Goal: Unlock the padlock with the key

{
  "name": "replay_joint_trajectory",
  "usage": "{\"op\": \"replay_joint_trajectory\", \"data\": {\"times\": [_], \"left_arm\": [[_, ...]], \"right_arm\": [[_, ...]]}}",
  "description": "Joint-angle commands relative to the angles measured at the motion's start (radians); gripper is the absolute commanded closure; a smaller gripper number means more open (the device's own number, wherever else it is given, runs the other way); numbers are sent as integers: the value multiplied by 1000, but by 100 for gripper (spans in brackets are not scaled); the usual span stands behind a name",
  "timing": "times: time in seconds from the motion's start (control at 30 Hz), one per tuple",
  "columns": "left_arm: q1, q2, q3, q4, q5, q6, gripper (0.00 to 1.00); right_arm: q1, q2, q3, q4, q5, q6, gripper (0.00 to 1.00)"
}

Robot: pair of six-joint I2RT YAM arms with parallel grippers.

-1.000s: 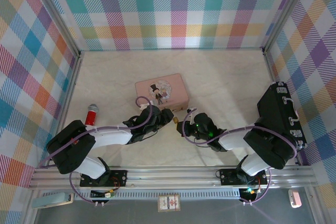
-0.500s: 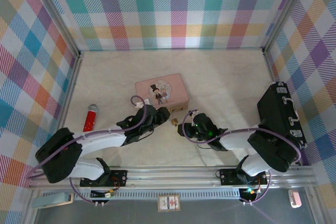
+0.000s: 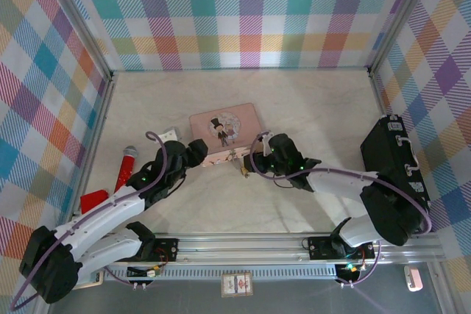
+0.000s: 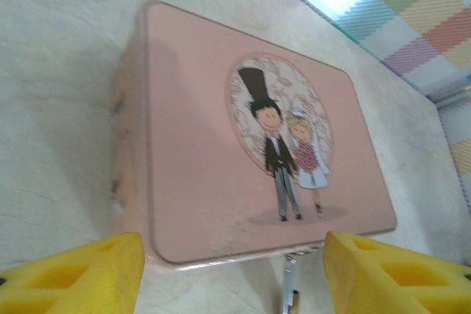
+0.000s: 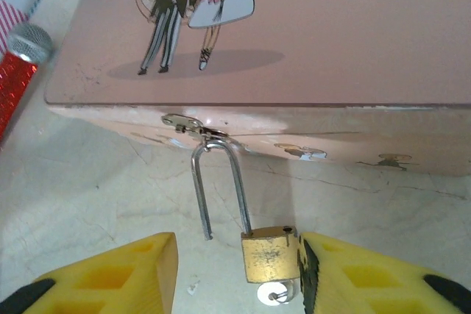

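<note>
The brass padlock [image 5: 271, 255] hangs by its silver shackle [image 5: 239, 182] from the hasp [image 5: 193, 126] on the pink case's front edge. One shackle leg ends free of the body [image 5: 208, 234], so the lock stands open. A small pale round piece with a wire ring [image 5: 274, 295] pokes out under the body; I cannot tell whether it is the key. My right gripper [image 5: 235, 259] is open around the padlock, its right finger [image 5: 353, 277] against the body. My left gripper [image 4: 232, 277] is open at the case's front left, holding nothing. From above, the padlock [image 3: 241, 169] lies just left of the right gripper [image 3: 254, 159].
The pink case [image 3: 224, 126] with a bride-and-groom picture sits mid-table. A red microphone-like stick [image 3: 126, 165] lies at the left, with a red item [image 3: 94, 200] nearer the front. A black case [image 3: 394, 163] stands at the right wall.
My left gripper has drawn back left from the padlock to the case's front-left corner. The right gripper has moved up toward the case's front edge beside the padlock.
</note>
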Motion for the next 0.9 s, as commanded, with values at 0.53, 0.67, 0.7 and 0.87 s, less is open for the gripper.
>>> {"op": "replay_joint_trajectory", "data": {"times": [0.53, 0.67, 0.7, 0.87], "left_arm": [[140, 32, -89, 43, 206, 132, 32], [142, 42, -90, 62, 233, 157, 31], [143, 43, -89, 66, 235, 162, 31], [151, 67, -73, 76, 258, 193, 31]], "right_arm": [[-23, 231, 262, -262, -137, -129, 62], [-23, 260, 283, -256, -132, -106, 65], [-23, 267, 288, -256, -133, -101, 66], [-24, 296, 312, -274, -94, -91, 68]]}}
